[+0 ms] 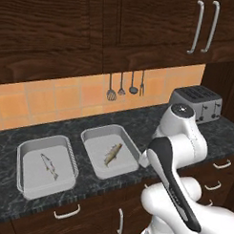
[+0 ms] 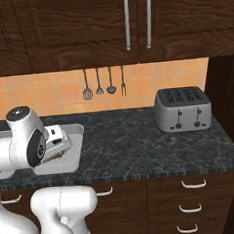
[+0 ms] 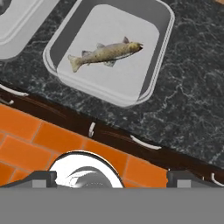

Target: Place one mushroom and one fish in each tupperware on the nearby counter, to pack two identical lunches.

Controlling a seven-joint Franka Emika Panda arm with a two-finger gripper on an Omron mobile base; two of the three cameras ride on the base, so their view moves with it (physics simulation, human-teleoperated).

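- Two shallow light-grey rectangular tupperware trays, left (image 1: 45, 166) and right (image 1: 110, 151), side by side on dark speckled stone counter (image 1: 152, 121)
- One slim silvery fish (image 1: 49, 166) in left tray; one brownish fish (image 1: 113, 153) in right tray
- Two-finger gripper (image 3: 112, 177) above counter edge, near right tray; jaws spread wide, nothing held
- Fish step judged complete; mushroom step outstanding
- No mushroom visible; location cannot be told
- Next move calls for finding a mushroom, grasping it, then lowering it beside a fish, clear of flared rim
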